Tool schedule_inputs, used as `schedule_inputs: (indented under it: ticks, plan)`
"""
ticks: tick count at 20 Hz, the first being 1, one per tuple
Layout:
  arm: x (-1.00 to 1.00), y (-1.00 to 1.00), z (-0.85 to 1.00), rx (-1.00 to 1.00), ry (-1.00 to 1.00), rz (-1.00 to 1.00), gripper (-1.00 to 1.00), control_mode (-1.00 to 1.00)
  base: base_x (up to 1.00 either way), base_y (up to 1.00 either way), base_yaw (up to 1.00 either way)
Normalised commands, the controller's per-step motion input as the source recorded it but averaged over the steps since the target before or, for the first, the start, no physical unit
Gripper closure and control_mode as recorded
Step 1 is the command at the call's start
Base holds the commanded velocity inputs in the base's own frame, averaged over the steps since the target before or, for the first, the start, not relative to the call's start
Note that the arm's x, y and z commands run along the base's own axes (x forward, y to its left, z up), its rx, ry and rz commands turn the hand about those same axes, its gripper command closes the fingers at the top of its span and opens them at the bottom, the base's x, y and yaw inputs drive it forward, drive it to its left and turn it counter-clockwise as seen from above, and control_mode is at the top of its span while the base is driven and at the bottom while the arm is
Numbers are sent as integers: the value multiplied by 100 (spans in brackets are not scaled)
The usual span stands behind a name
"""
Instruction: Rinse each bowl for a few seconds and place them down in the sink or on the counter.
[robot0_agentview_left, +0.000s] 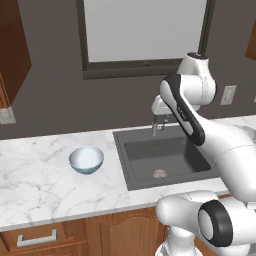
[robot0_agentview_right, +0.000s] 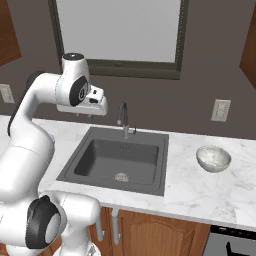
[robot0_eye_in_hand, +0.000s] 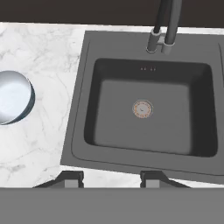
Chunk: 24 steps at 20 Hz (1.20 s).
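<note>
Gripper (robot0_eye_in_hand: 112, 177) poised high above sink (robot0_eye_in_hand: 92, 153), fingertips (robot0_eye_in_hand: 70, 177) set apart with nothing between them, pointing down at the basin near the drain (robot0_eye_in_hand: 142, 109). Blue bowl (robot0_agentview_left: 86, 160) upright on counter (robot0_agentview_left: 40, 185) left of sink; speckled bowl (robot0_agentview_right: 213, 158) upright on counter to the right. Faucet (robot0_agentview_right: 123, 120) at sink's rear edge.

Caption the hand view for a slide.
Looking down past the open, empty tool into the dark sink, faucet at its rim, light blue bowl on the marble counter beside it.
</note>
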Motion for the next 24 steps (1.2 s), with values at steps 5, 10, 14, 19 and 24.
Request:
schedule_inputs:
  ticks: [5, 10, 14, 19, 24]
  plan:
    - [-3, 0, 0, 0, 0, 0, -100, -100, 0, 0, 0]
    - [-19, 0, 0, 0, -3, -1, -100, -100, 0, 0, 0]
    - [-22, -5, 0, 0, -6, 0, -100, -100, 0, 0, 0]
    - [-33, -16, 4, 0, -7, 1, -100, -100, 0, 0, 0]
    - [-34, -24, 0, 3, -6, 1, -100, -100, 0, 0, 0]
